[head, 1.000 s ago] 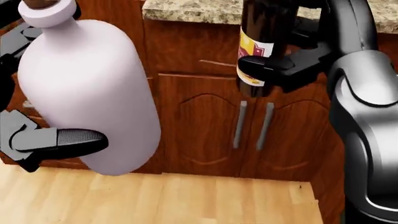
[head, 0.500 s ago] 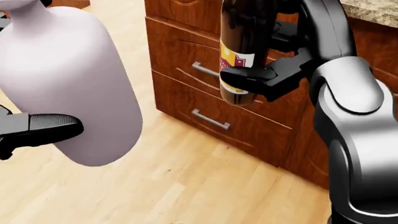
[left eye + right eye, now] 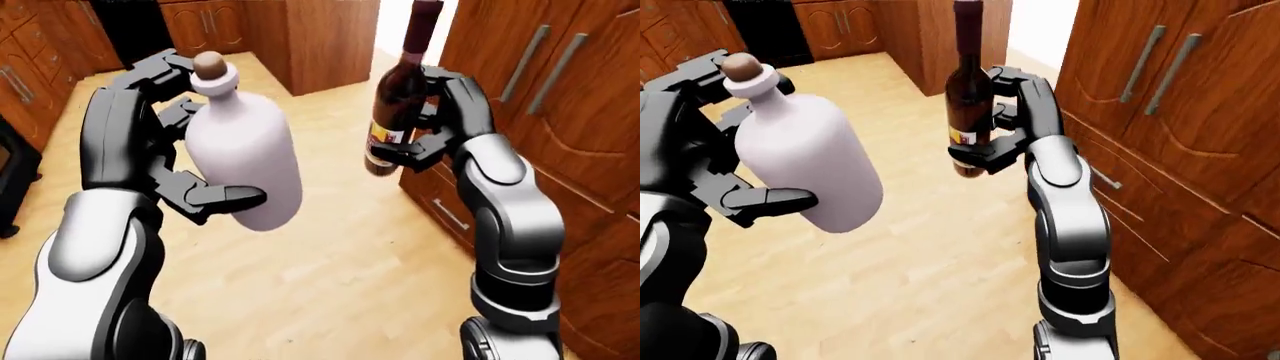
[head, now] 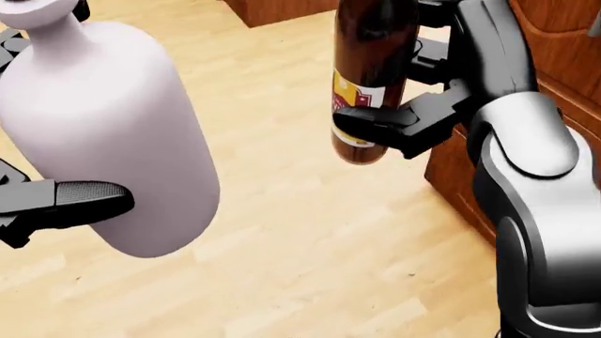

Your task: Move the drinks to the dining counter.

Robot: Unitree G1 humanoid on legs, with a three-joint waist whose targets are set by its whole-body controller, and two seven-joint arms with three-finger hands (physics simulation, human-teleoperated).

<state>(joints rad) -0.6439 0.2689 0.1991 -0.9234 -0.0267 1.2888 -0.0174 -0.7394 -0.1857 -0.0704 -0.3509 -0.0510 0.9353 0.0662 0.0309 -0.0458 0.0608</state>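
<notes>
Gripping a drink in each hand, the robot stands on a pale wood floor (image 3: 330, 262) among brown cabinets (image 3: 560, 82). The left hand (image 3: 165, 142) is clamped on a white bottle (image 3: 245, 161): one dark finger (image 3: 225, 197) wraps across the lower body while the others stand behind the shoulder and neck. This bottle has a fat body, a short neck and a brown cork (image 3: 208, 64), and it leans a little so that its top tips toward the upper left of the left-eye view. In the head view it fills the left side, with the finger pressed against its lower flank.

The right hand (image 3: 1005, 124) is closed round a dark wine bottle (image 3: 968, 97), held nearly upright. Its fingers grip low on the body, across a label (image 4: 349, 105) of white, yellow and red. The long neck rises to the top edge of the right-eye view.

Both bottles hang in the air above the floor, well apart from each other, neither touching any surface. Tall cabinet doors with metal bar handles (image 3: 1140, 64) stand at the right of the eye views, with drawers (image 3: 1130, 202) below them. More cabinets and a black appliance (image 3: 765, 30) line the top left. A bright opening (image 3: 1040, 30) shows at the top, between the cabinet blocks.
</notes>
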